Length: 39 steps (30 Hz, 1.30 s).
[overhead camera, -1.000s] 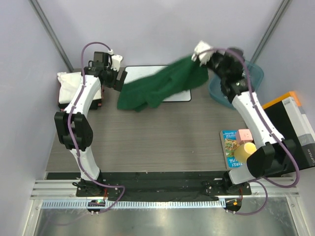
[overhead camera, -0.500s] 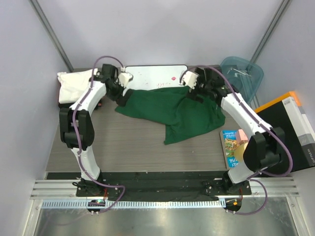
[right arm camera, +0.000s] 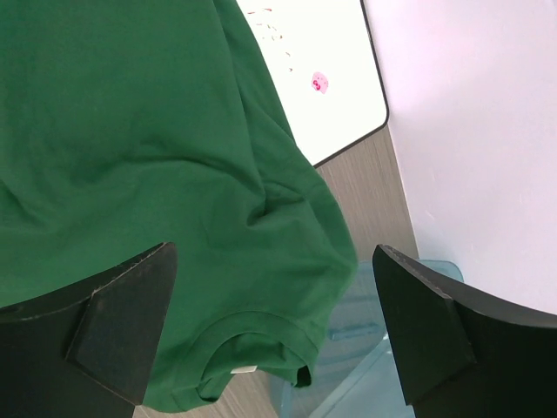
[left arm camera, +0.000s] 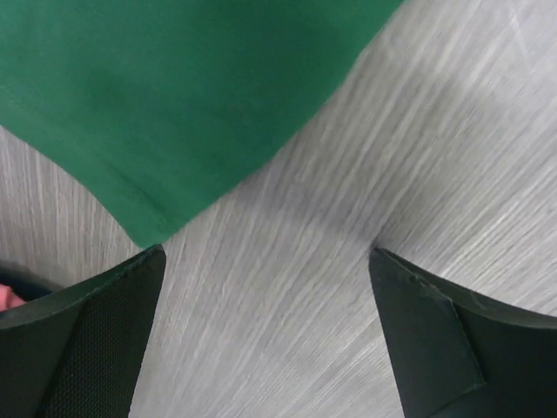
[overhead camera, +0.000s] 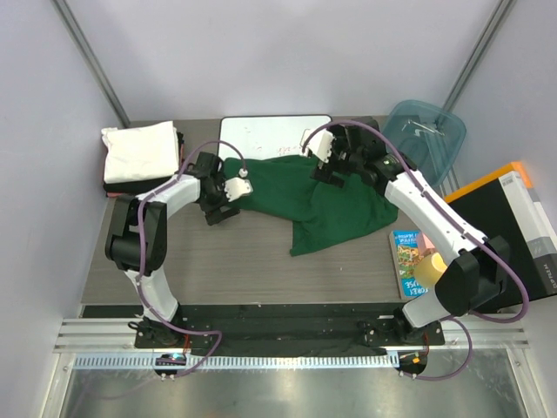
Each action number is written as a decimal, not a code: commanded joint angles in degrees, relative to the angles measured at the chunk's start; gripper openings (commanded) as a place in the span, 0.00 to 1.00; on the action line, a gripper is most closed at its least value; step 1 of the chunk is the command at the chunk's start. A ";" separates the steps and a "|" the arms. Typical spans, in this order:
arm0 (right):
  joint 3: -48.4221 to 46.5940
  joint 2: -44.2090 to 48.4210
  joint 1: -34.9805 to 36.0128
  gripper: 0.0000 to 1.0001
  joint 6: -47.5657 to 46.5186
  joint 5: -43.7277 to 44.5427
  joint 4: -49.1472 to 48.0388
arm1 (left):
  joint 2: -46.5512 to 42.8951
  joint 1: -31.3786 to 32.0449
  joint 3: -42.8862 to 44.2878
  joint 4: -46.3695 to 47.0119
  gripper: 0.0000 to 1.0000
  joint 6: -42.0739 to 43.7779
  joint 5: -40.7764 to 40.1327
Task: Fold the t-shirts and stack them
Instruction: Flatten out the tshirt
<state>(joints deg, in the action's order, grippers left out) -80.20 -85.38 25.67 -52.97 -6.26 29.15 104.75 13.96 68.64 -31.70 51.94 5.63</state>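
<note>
Collar (right arm camera: pixel 252 344) of green t-shirt (right arm camera: pixel 130 131): right wrist only; left pincer (left arm camera: pixel 268 261), right pincer (right arm camera: pixel 274 252) spread.

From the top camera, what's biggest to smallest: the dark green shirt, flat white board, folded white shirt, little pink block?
1. dark green shirt
2. flat white board and folded white shirt look alike; board partly covered
3. little pink block

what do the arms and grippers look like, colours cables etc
The left arm and right arm have white link shells with black joints, and a purple cable loops along each. The left gripper and right gripper have black wedge-shaped fingers; white parts sit on the gripper bodies.
</note>
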 commanded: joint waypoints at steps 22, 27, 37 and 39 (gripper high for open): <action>-1.01 3.21 2.80 0.98 2.96 2.49 0.65 | 10.29 -0.25 2.36 -3.62 0.49 34.36 0.44; -0.48 3.91 4.73 1.00 6.11 -1.82 5.74 | 13.29 -0.07 10.52 -13.20 0.00 32.62 -1.23; 15.84 1.98 16.23 0.97 14.22 -11.14 7.86 | 10.21 -0.69 26.10 -22.61 0.00 11.61 5.18; 17.62 1.36 17.65 0.97 12.37 -12.02 6.63 | 9.51 -0.33 27.41 -21.82 0.00 9.06 2.47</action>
<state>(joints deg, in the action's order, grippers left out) -67.46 -84.09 39.62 -40.25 -14.50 36.16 117.45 13.43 93.01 -49.60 69.25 7.81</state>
